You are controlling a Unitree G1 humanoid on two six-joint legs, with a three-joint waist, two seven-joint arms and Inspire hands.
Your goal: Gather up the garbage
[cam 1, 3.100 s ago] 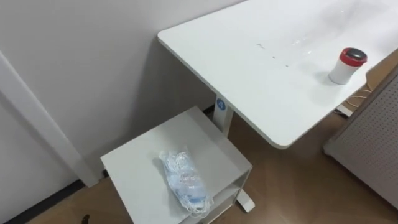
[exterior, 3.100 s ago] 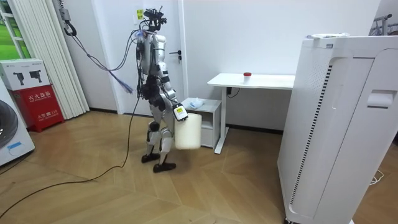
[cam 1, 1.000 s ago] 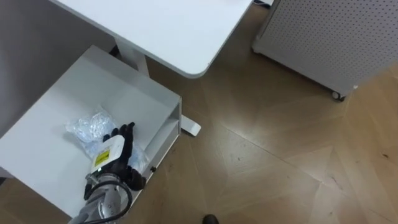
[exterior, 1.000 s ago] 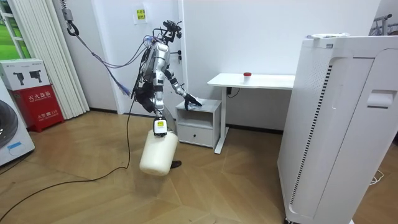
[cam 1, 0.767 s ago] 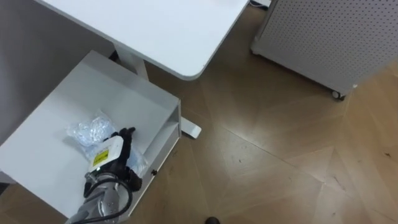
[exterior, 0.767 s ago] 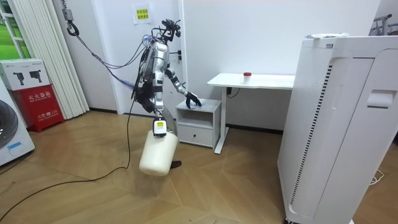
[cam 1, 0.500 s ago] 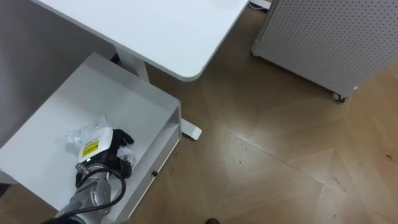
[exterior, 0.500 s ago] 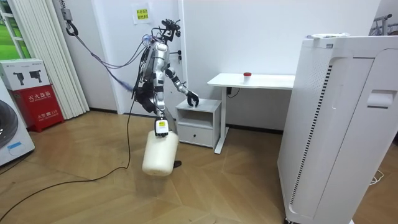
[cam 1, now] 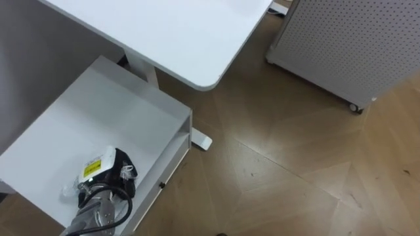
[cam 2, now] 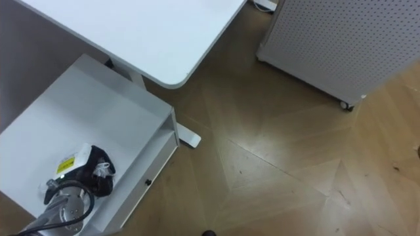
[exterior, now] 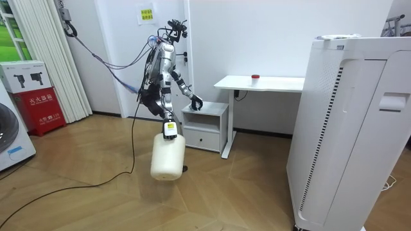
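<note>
Desk (cam 1: 164, 33) and cabinet (cam 1: 98, 111) haven't moved. White bin (exterior: 168, 160) hangs below right hand (exterior: 170, 128), closer to the cabinet than 1 s ago; can't tell its grip. Left hand (cam 1: 105, 180), flat 1 s ago, is now clamped round plastic garbage (cam 1: 68, 191) at the cabinet top's near edge.

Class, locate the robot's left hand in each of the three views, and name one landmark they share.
Left eye view: left hand, lower left, curled on crumpled plastic atop the cabinet.
Right eye view: left hand lower left, same cabinet.
Room view: left hand centre left, over the cabinet.
Shared landmark: white desk.
</note>
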